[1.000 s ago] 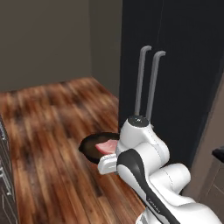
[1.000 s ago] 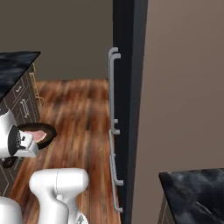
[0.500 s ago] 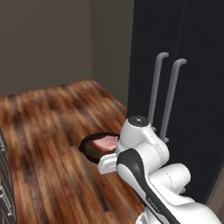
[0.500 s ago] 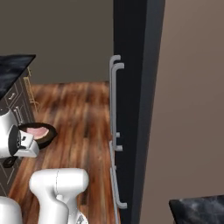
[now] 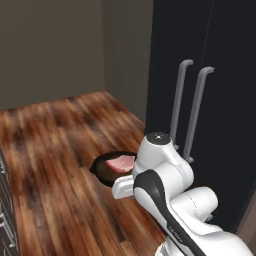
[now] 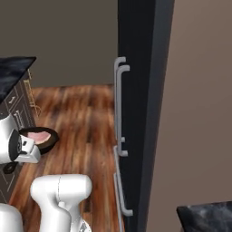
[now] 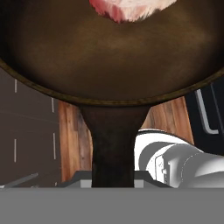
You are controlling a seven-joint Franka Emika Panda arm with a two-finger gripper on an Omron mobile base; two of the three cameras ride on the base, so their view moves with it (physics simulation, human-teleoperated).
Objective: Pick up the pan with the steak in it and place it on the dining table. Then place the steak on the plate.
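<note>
Carrying the pan [image 5: 107, 169] above the wooden floor [image 5: 60, 150], beside a tall black cabinet [image 5: 215, 100] with two grey bar handles [image 5: 192, 112].

Largest first: the dark cabinet fills the right side of the left base view, and the plank floor spreads below. The white arm's gripper [image 7: 113, 177] is clamped shut on the pan's handle [image 7: 113, 144], holding the dark round pan level in the air. The pink steak [image 5: 121, 162] lies inside the pan, toward the rim away from the handle.
</note>
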